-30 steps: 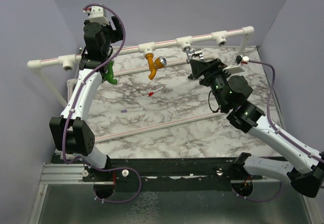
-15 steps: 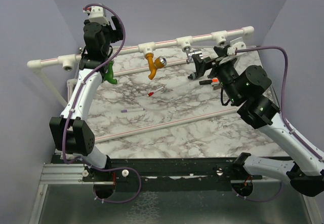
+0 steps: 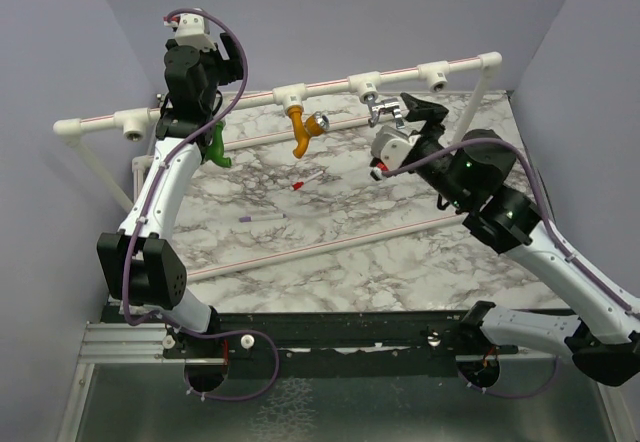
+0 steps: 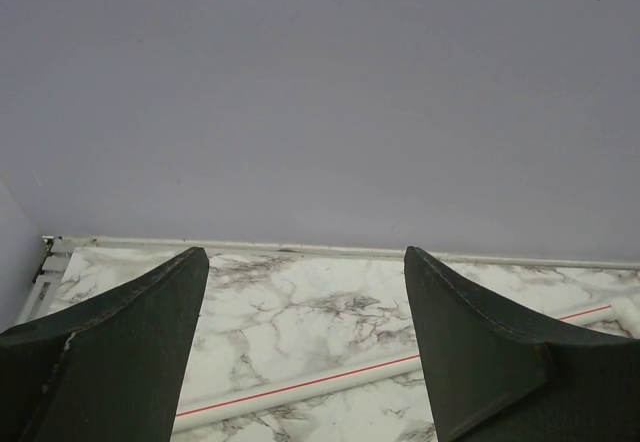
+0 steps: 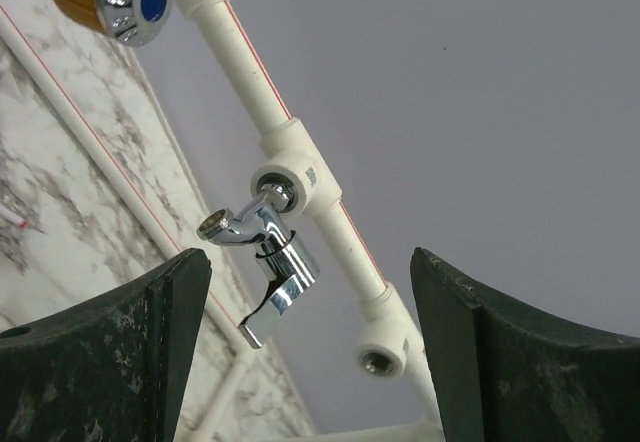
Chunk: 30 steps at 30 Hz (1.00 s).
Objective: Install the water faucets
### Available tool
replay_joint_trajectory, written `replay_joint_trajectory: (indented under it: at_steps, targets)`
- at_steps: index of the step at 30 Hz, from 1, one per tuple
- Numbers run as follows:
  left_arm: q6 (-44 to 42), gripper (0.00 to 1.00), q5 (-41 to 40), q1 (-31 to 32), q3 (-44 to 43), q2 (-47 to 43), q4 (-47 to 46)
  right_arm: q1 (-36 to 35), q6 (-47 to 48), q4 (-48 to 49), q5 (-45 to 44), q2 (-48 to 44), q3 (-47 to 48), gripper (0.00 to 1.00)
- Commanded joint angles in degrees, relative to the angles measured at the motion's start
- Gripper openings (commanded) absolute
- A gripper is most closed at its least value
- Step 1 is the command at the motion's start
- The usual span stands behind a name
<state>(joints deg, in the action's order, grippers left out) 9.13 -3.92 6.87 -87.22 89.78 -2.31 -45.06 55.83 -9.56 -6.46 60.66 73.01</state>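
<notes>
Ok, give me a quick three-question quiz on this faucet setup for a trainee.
1. True or false: the right tool is shut on the shiny chrome metal faucet.
2. In the top view, which faucet hangs from the white plastic pipe rail just left of the chrome one? A red plastic faucet, B mustard-orange faucet with silver knob, C blue plastic faucet.
3. Fill in: the left tool holds ____.
Key: 1 false, it is open and still short of it; 2 B; 3 nothing.

The metal tap (image 5: 283,260) is mirror-bright chrome. The white pipe (image 5: 245,57) looks smooth plastic; the tabletop (image 3: 350,272) is marble-patterned.
</notes>
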Motion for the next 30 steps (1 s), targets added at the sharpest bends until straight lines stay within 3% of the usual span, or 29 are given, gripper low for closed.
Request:
replay_joint_trajectory:
  at_steps: [1,6,13,18,23,30]
  targets:
    - [-0.51,0.81,2.84,0.13,6.45,3.83,14.61,-0.29,17.21,-0.04,-0.01,2.6,-2.33,0.86]
    - [-0.01,0.81,3.88,0.11,6.54,3.49,14.13,-0.29,27.9,5.51,-4.85,5.69,-5.56,0.86]
    - [0.54,0.81,5.1,0.08,6.71,3.87,13.8,-0.37,33.26,14.1,-6.74,9.78,-7.17,0.83]
    - [0.54,0.81,4.83,0.01,6.72,4.16,13.89,-0.45,37.61,19.29,-10.21,12.02,-7.89,0.7]
    - [0.63,0.81,4.91,0.05,6.71,4.43,13.9,-0.54,37.45,20.85,-10.7,12.45,-8.29,0.59]
    - [0.63,0.81,4.89,0.03,6.62,4.62,14.08,-0.77,36.62,23.04,-12.53,13.05,-9.92,0.37]
